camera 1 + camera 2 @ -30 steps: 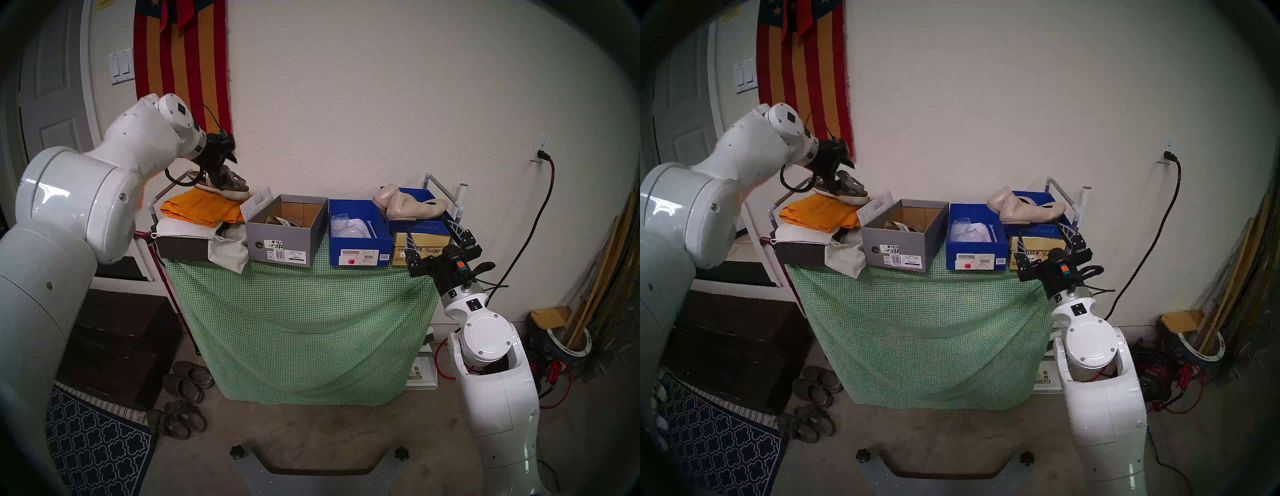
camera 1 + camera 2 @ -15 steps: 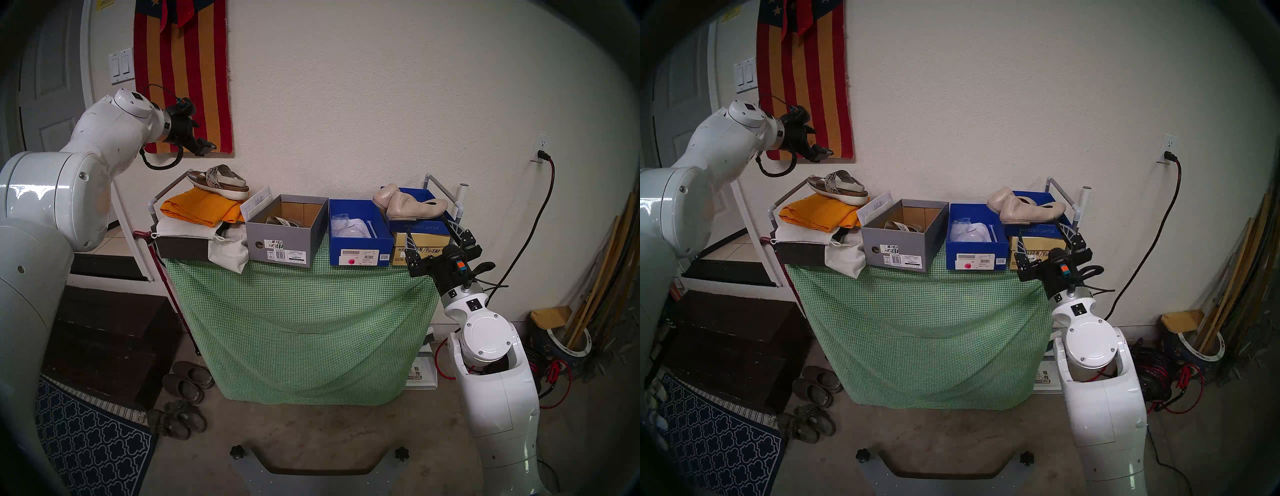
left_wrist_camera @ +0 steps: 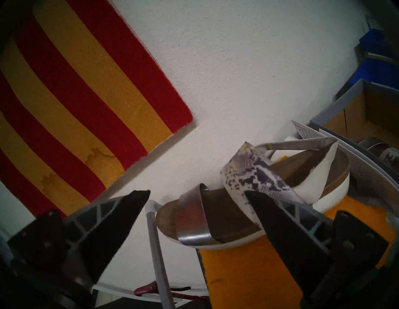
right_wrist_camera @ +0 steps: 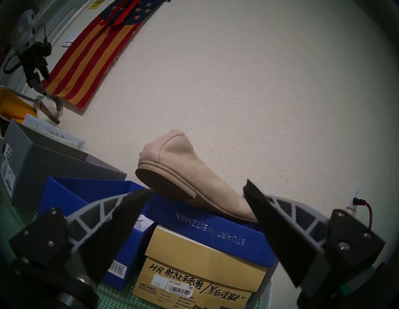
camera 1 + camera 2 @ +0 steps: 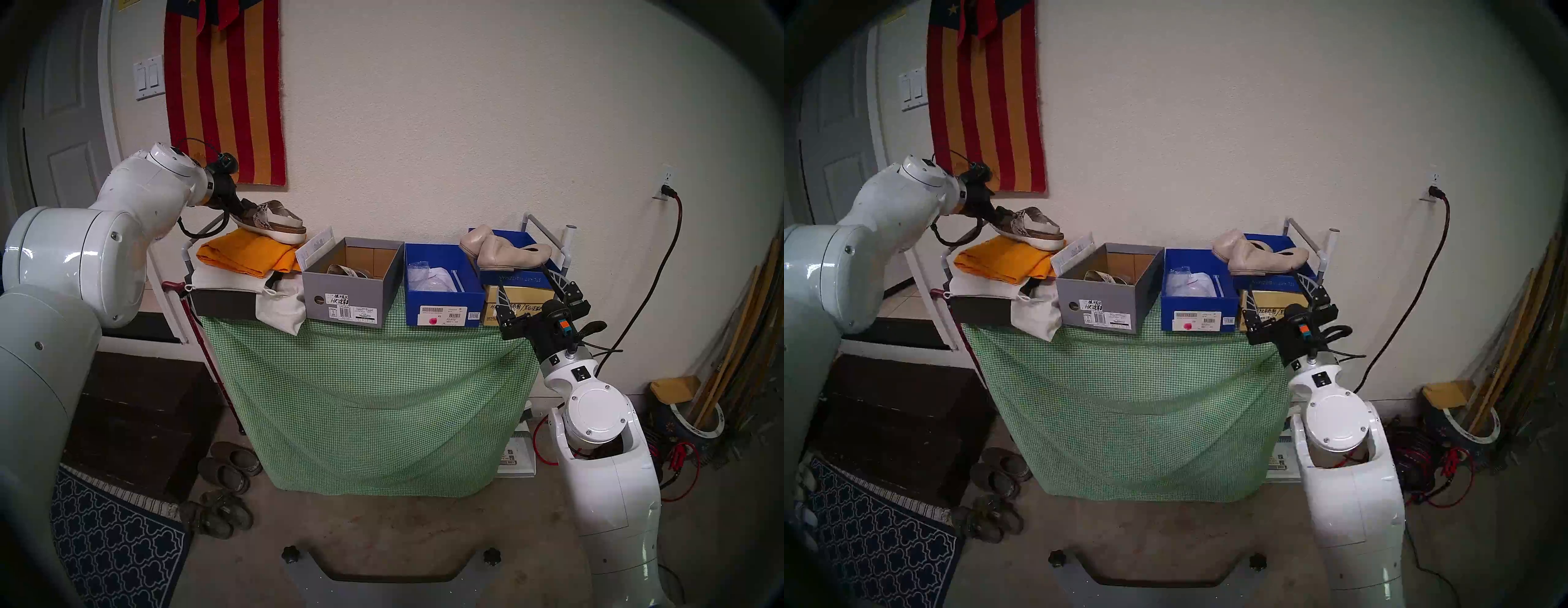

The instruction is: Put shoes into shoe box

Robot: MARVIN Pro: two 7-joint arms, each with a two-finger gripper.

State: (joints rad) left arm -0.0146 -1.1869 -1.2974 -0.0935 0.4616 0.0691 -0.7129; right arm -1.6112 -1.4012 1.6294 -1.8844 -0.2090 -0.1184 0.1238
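Left gripper (image 3: pixel 197 193) open, upper left in the head view, beside the white-soled silver-and-snakeskin strap sandal (image 3: pixel 241 194) perched on folded orange cloth (image 5: pixel 248 254); right gripper (image 5: pixel 535 285) open too. Risk: a finger nudges the toe and the sandal slides off; closing on loose straps may slip.

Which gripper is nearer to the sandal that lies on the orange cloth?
Left. The left gripper is open right at the sandal, its fingers at the toe end. The right gripper is open far across the table, in front of the beige flats.

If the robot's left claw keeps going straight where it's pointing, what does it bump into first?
Most likely the platform sandal on the orange cloth. The open left gripper points right at its toe end, one finger already overlapping the snakeskin strap; contact is unclear.
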